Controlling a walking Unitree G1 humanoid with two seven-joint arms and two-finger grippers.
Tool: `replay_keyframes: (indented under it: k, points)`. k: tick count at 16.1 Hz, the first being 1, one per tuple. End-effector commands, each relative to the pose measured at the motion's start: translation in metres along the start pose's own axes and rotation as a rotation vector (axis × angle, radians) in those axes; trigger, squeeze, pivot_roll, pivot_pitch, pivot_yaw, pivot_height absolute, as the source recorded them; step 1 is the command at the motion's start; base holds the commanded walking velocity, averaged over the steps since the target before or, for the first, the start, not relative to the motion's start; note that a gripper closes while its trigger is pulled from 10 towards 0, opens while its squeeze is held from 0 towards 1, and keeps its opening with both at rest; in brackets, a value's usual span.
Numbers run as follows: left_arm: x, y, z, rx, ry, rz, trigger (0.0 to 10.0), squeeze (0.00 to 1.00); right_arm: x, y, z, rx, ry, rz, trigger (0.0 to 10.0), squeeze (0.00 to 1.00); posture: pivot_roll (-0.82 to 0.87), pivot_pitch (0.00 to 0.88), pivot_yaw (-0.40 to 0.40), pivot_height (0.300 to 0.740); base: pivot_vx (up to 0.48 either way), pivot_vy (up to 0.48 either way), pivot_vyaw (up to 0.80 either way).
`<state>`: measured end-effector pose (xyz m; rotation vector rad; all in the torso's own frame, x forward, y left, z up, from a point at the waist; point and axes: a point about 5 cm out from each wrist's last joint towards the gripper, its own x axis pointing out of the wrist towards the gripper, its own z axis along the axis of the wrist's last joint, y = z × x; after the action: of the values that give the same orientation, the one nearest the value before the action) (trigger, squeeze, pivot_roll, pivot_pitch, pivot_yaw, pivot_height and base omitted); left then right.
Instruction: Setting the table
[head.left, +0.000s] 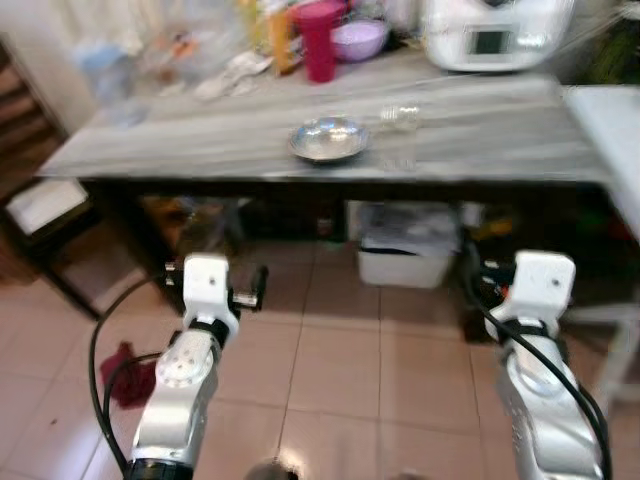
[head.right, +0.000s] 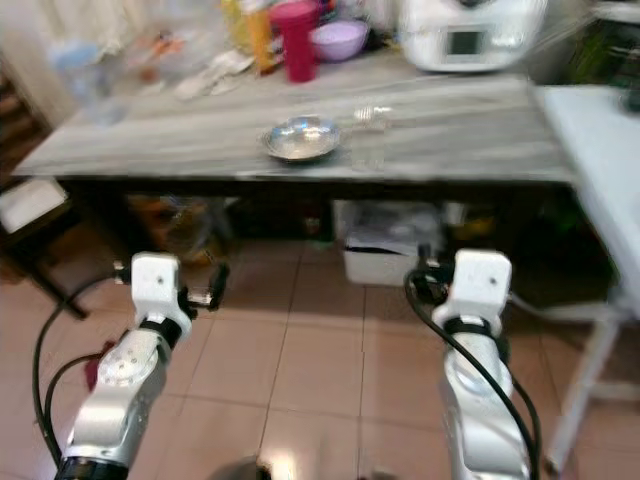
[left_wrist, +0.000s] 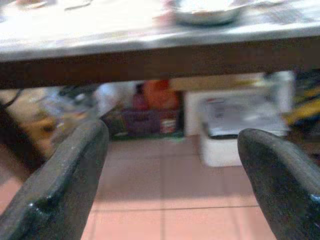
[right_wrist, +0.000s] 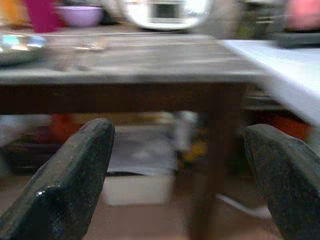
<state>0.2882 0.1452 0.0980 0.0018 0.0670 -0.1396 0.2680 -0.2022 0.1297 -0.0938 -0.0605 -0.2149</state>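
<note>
From the head, a round shiny metal bowl (head.left: 327, 138) sits mid-way on the grey streaked table (head.left: 180, 140), a clear glass (head.left: 399, 135) beside it. At each wrist, the left end effector (left_wrist: 172, 175) and right end effector (right_wrist: 180, 175) gape, holding nothing.

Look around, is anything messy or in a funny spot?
A dark red cloth lies crumpled on the tiled floor beside the left arm, an odd place for it. On the table, a metal bowl and a clear glass stand upright, nothing spilled. The back of the table looks cluttered, but it is too blurred to judge.
</note>
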Motion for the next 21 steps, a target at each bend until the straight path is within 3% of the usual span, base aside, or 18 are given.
replay_keyframes:
  k: [1, 4, 7, 10, 18, 21]
  points:
    - [-0.004, 0.011, 0.002, 0.038, -0.021, 0.029, 10.0, 0.00, -0.003, 0.001, 0.006, 0.001, -0.033, 0.002, 10.0, 0.00, -0.20, 0.088, 0.087, 0.740, 0.000, 0.000, 0.00]
    - [-0.015, 0.015, -0.003, 0.023, -0.030, -0.006, 10.0, 0.00, -0.006, 0.002, 0.005, 0.000, -0.036, -0.001, 10.0, 0.00, -0.21, 0.092, 0.098, 0.740, 0.000, 0.000, 0.00]
    - [-0.015, 0.010, -0.001, 0.019, -0.044, -0.047, 10.0, 0.00, -0.006, 0.005, 0.004, 0.011, -0.030, -0.001, 10.0, 0.00, -0.21, 0.091, 0.100, 0.740, 0.000, 0.000, -0.15]
    - [-0.014, 0.008, 0.001, -0.001, -0.060, -0.054, 10.0, 0.00, -0.005, 0.007, 0.004, 0.019, -0.022, 0.010, 10.0, 0.00, -0.20, 0.091, 0.096, 0.740, 0.000, -0.480, -0.54]
    - [-0.010, 0.004, 0.004, -0.028, -0.073, -0.069, 10.0, 0.00, -0.001, 0.012, 0.006, 0.034, -0.022, 0.037, 10.0, 0.00, -0.20, 0.094, 0.086, 0.740, 0.000, -0.480, 0.00]
    - [-0.006, 0.003, 0.006, -0.034, -0.082, -0.071, 10.0, 0.00, 0.002, 0.011, 0.007, 0.030, -0.024, 0.038, 10.0, 0.00, -0.21, 0.089, 0.084, 0.740, 0.000, -0.480, -0.66]
